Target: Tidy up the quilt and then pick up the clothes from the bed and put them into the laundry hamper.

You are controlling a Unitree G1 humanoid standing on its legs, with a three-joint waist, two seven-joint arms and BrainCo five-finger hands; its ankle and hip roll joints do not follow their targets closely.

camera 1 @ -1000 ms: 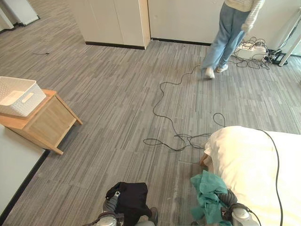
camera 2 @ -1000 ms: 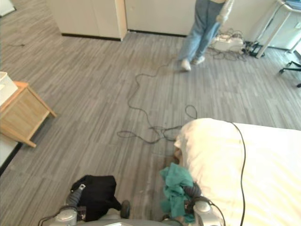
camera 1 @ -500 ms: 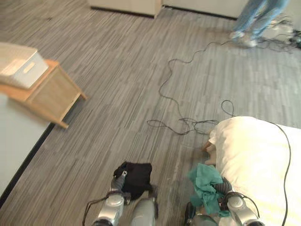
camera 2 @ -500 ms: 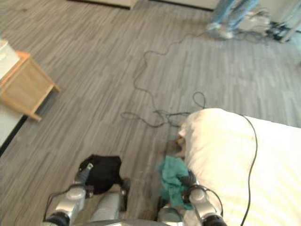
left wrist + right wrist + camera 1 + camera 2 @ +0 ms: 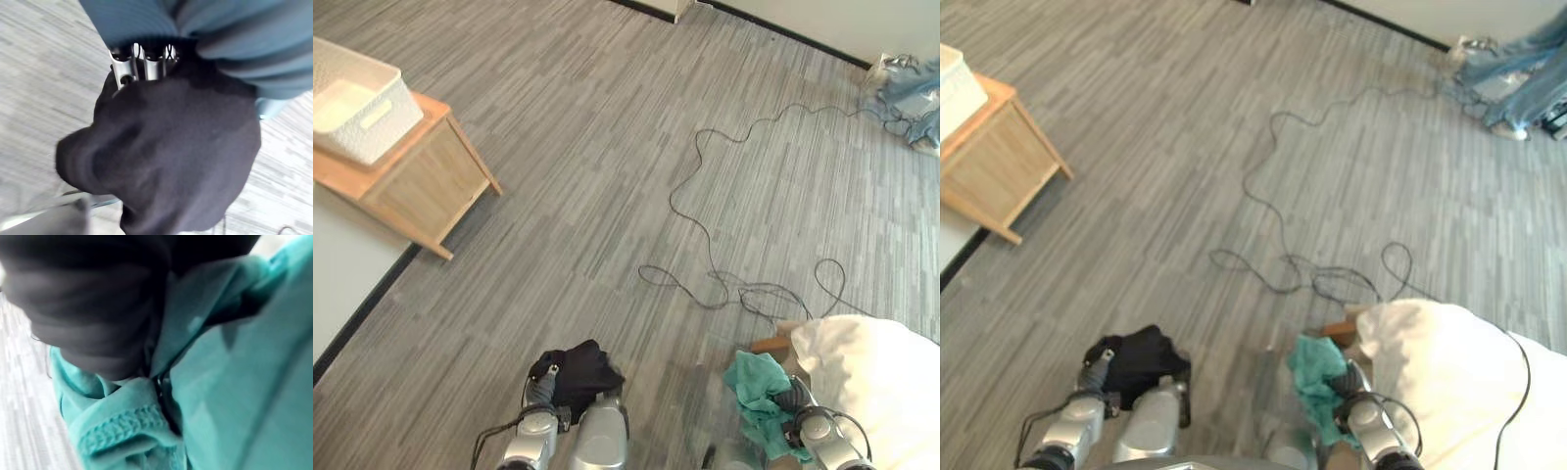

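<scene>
My left hand point(image 5: 540, 390) is low in the eye views, its fingers point(image 5: 142, 63) curled into a black garment point(image 5: 579, 370) that hangs bunched over the floor. At the lower right, my right hand point(image 5: 795, 399) is shut on a teal garment point(image 5: 756, 384), which drapes beside the bed's corner. In the right wrist view the teal cloth point(image 5: 234, 382) wraps close round the hand. The bed's white quilt point(image 5: 871, 382) lies at the lower right. A white slotted hamper point(image 5: 357, 110) stands on a low wooden table point(image 5: 421, 186) at the upper left.
A long black cable point(image 5: 705, 215) snakes over the grey striped floor and tangles near the bed's corner. A person's jeans-clad legs point(image 5: 911, 93) stand at the far upper right. A white surface with a dark edge point(image 5: 342, 284) runs along the left.
The whole picture has shifted, so the camera moved: the hamper and table now sit higher and the bed lower right. Both hands still hold their garments.
</scene>
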